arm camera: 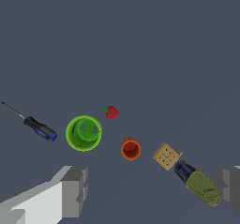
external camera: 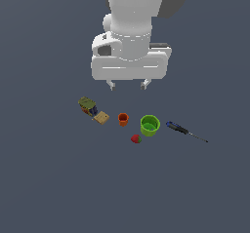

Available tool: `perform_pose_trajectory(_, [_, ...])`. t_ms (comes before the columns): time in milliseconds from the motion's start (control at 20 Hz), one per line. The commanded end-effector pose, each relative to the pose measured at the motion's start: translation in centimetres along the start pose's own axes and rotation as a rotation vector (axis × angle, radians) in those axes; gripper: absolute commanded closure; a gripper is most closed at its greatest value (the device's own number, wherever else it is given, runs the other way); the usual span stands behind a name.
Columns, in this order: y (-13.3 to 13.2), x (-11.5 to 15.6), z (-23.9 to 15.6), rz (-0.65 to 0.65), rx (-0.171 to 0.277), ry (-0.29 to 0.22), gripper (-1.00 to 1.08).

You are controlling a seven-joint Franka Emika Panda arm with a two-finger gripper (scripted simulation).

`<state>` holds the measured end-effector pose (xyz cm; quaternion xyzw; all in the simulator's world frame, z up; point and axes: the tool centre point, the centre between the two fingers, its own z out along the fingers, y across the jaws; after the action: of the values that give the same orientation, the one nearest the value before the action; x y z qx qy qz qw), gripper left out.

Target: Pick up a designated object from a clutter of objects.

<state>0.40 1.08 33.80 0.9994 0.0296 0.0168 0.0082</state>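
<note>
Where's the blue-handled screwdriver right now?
The screwdriver lies flat at the exterior view's right end of the clutter, just beyond the green cup, untouched.

I look down on a simulated test scene, not a real room: a flat, featureless grey-blue floor (external camera: 49, 188) and smoothly rendered small objects under untextured lighting.

Exterior view: the scene is seen from in front of the arm and somewhat above, at a distance, facing the arm's white body; the gripper (external camera: 128, 85) is seen hanging over the grey floor (external camera: 49, 188). Wrist view: the floor is looked down on from between the fingers (arm camera: 75, 190), from closer in. Shared by both views: the screwdriver (external camera: 184, 131) (arm camera: 35, 125), green cup (external camera: 149, 125) (arm camera: 84, 133), orange cup (external camera: 123, 119) (arm camera: 131, 149), strawberry (external camera: 136, 139) (arm camera: 111, 112), tan block (external camera: 101, 118) (arm camera: 167, 156) and olive-and-blue box (external camera: 87, 105) (arm camera: 198, 183). The row's order is mirrored between the views.
</note>
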Motion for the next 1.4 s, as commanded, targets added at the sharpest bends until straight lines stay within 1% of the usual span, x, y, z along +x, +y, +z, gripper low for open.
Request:
perform_pose_trajectory(0, [0.0,0.0,0.0,0.0,0.0,0.0,-0.92])
perform_pose_trajectory(150, [0.5,0.0,0.2,0.008,0.003,-0.001,-0.92])
perform_pose_trajectory(350, [2.3,-0.3,0.7,0.037,0.013,-0.005,-0.92])
perform_pose_trajectory(450, [2.8,-0.4,0.7,0.047,0.016,-0.006,-0.92])
perform_pose_trajectory(700, [2.5,-0.2,0.9,0.036,0.013,-0.006,-0.92])
perform_pose_trajectory(850, [1.7,0.2,1.6,0.009,0.008,-0.008,-0.92])
perform_pose_trajectory(1050, [-0.1,1.1,3.1,-0.056,-0.002,-0.011,-0.92])
perform_pose_trajectory(1200, [-2.1,1.9,4.8,-0.125,-0.012,-0.014,-0.92])
perform_pose_trajectory(1350, [-4.8,2.8,6.9,-0.212,-0.021,-0.018,-0.92])
